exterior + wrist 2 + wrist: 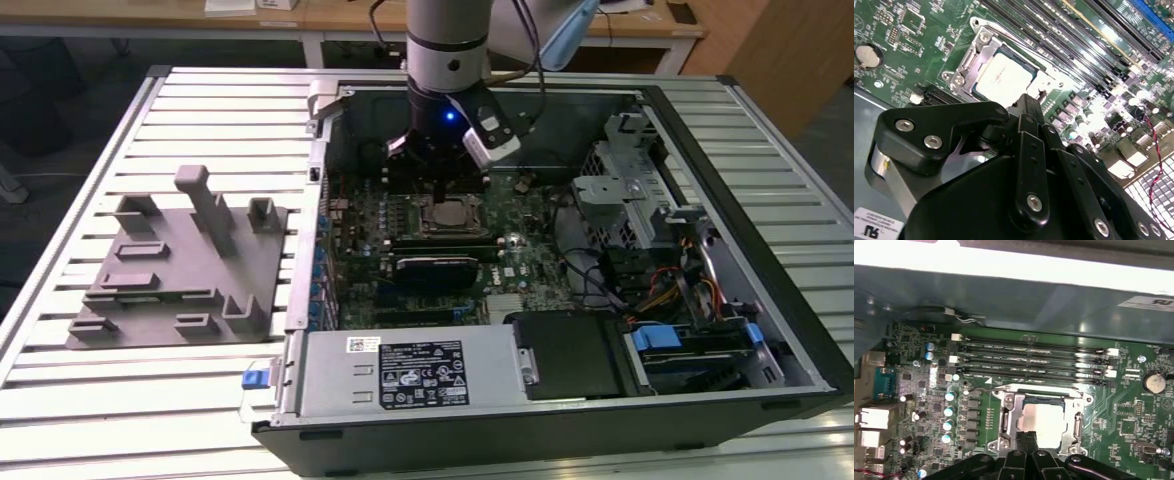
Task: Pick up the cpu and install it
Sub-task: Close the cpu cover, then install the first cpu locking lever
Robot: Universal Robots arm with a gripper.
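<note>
The cpu (1004, 77) (1046, 422) (450, 212), a pale silvery square, lies flat inside the metal-framed socket (966, 57) (1006, 410) on the green motherboard. My gripper (1026, 100) (1026, 436) (447, 190) hangs just above the socket's edge. Its black fingertips are pressed together with nothing between them. In both wrist views the fingertips overlap one edge of the cpu. The arm stands upright inside the open computer case (334, 100).
A grey fixture with upright posts (187, 255) sits on the slatted table at the exterior view's left. Memory slots (1029, 360) run beside the socket. The power supply (400, 370), drive cage (627, 190) and cables (667, 290) crowd the case.
</note>
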